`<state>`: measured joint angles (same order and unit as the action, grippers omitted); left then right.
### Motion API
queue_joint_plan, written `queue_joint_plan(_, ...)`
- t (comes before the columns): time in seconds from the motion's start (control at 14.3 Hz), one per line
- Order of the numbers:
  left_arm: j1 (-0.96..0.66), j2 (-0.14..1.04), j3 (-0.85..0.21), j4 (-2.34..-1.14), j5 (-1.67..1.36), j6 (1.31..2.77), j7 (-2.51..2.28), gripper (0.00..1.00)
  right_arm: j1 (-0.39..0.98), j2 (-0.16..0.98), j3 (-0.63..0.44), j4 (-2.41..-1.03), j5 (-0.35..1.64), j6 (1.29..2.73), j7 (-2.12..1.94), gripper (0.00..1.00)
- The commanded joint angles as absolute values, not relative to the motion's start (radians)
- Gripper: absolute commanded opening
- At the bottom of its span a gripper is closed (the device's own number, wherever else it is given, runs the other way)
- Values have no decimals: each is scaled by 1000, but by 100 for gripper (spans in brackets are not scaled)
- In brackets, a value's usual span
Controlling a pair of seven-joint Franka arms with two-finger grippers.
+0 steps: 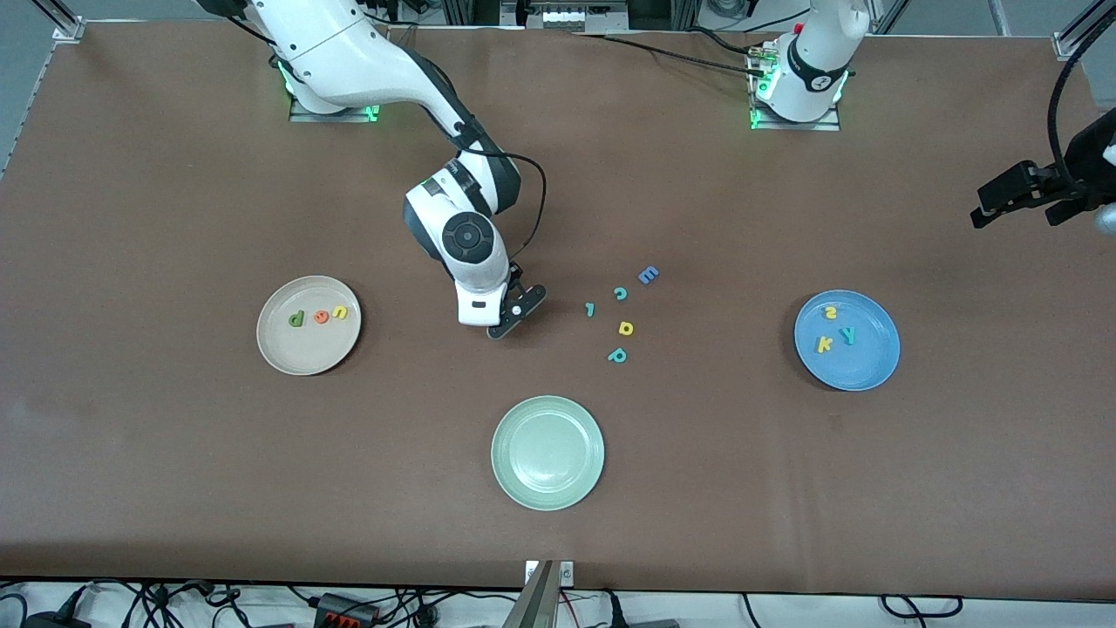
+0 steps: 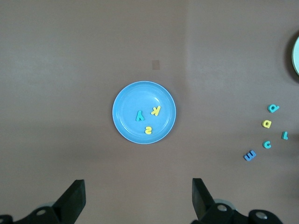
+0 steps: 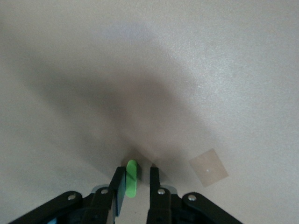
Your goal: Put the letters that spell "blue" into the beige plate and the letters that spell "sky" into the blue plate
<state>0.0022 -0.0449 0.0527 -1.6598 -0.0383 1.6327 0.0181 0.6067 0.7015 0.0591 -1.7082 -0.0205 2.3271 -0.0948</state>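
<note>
The beige plate (image 1: 277,353) holds the green b (image 1: 296,318), orange e (image 1: 322,316) and yellow u (image 1: 341,312). The blue plate (image 1: 872,366) holds the yellow s (image 1: 831,312), yellow k (image 1: 823,344) and teal y (image 1: 847,334). My right gripper (image 1: 516,316) is down at the table between the beige plate and the loose letters. In the right wrist view its jaws (image 3: 136,171) stand narrowly open around the thin green l bar (image 3: 132,179). One finger touches the bar and a small gap shows at the other. My left gripper (image 2: 138,186) waits open, high over the left arm's end of the table.
A pale green plate (image 1: 547,452) sits nearer the front camera than the loose letters. Those are a blue E (image 1: 648,275), teal c (image 1: 621,293), a small teal bar-like letter (image 1: 590,309), yellow a (image 1: 625,328) and teal p (image 1: 617,355).
</note>
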Motion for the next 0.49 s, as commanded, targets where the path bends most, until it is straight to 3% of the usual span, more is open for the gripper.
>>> queue_joint_plan(0.0,-9,-37,58,-1628,-49,1608,135,100,618,712,49,-1683,-37,2306,-80,7)
queue_joint_plan(0.28,-5,-35,60,-1625,-57,1612,146,100,591,698,20,-1678,-38,2281,-94,1)
queue_joint_plan(0.42,-2,-34,61,-1618,-57,1612,146,100,563,640,-24,-1677,-40,2190,-89,0)
